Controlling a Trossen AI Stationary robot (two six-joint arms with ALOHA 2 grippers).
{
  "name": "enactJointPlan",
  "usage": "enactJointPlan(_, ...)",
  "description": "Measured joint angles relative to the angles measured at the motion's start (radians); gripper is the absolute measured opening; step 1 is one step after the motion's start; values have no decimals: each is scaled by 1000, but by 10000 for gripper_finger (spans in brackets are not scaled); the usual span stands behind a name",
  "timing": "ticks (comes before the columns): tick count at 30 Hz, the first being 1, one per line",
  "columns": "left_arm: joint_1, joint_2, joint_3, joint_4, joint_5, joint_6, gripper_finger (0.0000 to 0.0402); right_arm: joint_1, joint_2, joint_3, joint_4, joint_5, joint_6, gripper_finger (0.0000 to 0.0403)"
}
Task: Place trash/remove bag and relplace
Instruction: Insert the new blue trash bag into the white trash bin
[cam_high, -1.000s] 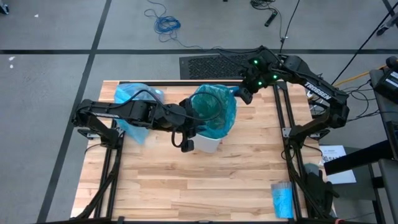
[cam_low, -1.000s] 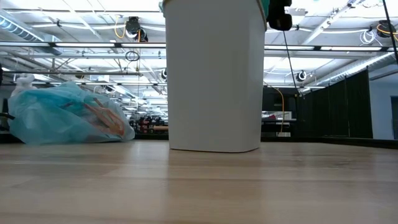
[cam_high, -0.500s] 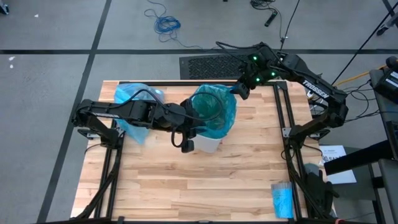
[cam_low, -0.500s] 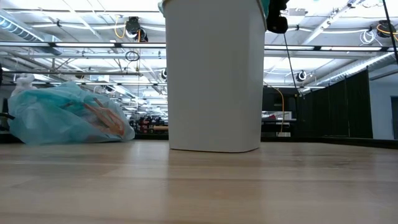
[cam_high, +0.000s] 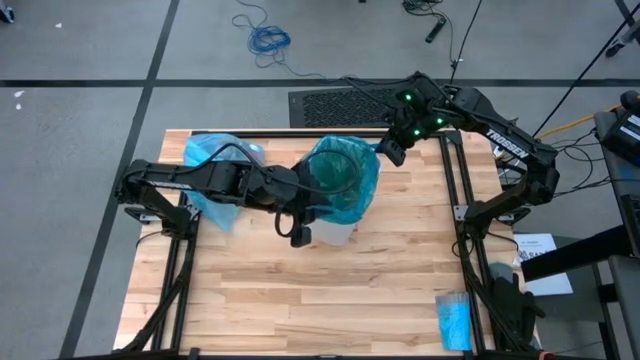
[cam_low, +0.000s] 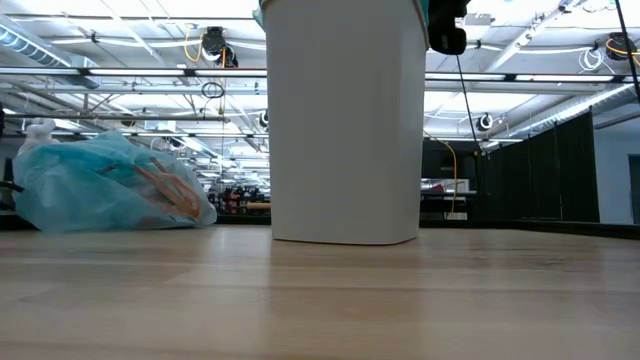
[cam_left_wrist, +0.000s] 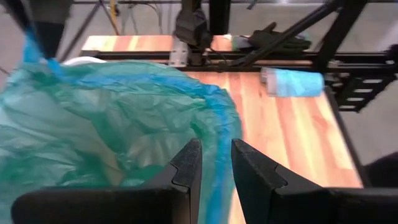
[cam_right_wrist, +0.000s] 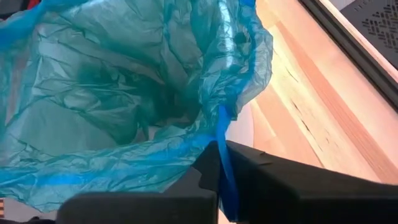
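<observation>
A white bin (cam_low: 345, 120) stands mid-table, with a teal-green bag (cam_high: 345, 180) opened in its mouth and draped over its rim. My left gripper (cam_high: 308, 215) is at the bin's near-left rim, part open around the bag's blue hem. At the far-right rim my right gripper (cam_high: 385, 152) is shut on the same hem. The sky-blue bag (cam_low: 105, 185) lies closed on the table at the far left, resting on its underside. Brownish trash (cam_low: 165, 190) shows through its plastic. My left gripper (cam_left_wrist: 216, 171) has the teal-green bag's blue hem (cam_left_wrist: 217, 134) running in between its two fingers, at the bin's near-left rim. The fingers come from the table's left, slanting down. The plastic beside them drapes slack over the rim. My right gripper (cam_right_wrist: 222, 168) pinches the blue hem strip (cam_right_wrist: 222, 127) between its two shut fingers, at the bag's far-right rim. The fingers slant down from the far right. The hem rises in a fold above the fingers, and the bag's mouth stays spread open in front of them.
A small bright-blue roll (cam_high: 455, 320) lies at the near right corner, also seen in the left wrist view (cam_left_wrist: 292, 82). Black frame rails (cam_high: 460, 200) run along the table's right and far sides. Bare wood (cam_high: 300, 300) stretches between the bin and the near edge.
</observation>
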Motion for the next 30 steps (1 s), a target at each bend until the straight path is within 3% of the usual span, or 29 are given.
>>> enactJointPlan(7, 0, 0, 0, -2, 112, -43, 85, -9, -15, -1, -43, 6, -11, 1)
enactJointPlan(23, -10, 0, 0, -2, 145, -62, 85, -24, -49, -2, -155, 0, -36, 0)
enactJointPlan(30, -13, 0, 0, -1, 176, -88, 85, 2, -66, -166, -79, -1, -7, 0)
